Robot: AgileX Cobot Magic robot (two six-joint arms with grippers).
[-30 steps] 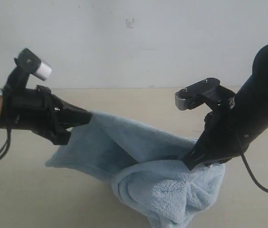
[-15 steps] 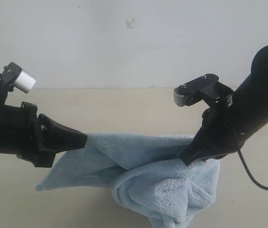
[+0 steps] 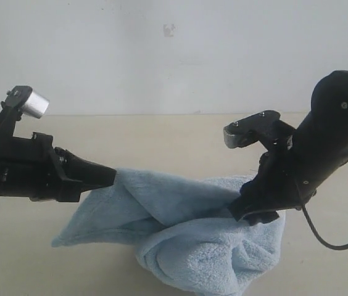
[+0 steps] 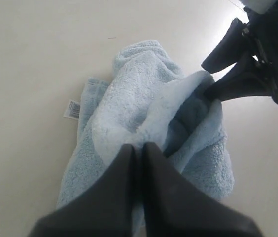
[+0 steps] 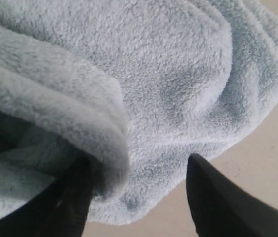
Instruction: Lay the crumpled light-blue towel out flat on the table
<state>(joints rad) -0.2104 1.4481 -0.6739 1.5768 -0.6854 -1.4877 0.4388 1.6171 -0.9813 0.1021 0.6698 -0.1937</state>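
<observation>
The towel (image 3: 186,228) lies in a crumpled heap on the near middle of the table (image 3: 161,135). It is bunched thickest at the near right and thins out to a flatter flap on the left. The left gripper (image 3: 111,176) reaches in from the left side. Its jaws are pressed together on an edge of the cloth and hold that edge well above the tabletop. Seen from its wrist, the two dark fingers (image 4: 119,187) meet with the fabric pinched at their tips. A small white label (image 4: 72,108) shows at a corner of the towel lying flat on the table. The right gripper (image 3: 251,214) comes down from the right onto the far right part of the heap. Its jaws stand apart: a thick fold of the towel hangs against one finger (image 5: 72,197), while the other is clear of the cloth, with bare table showing in the gap. Behind the table is a plain white wall (image 3: 161,55).
</observation>
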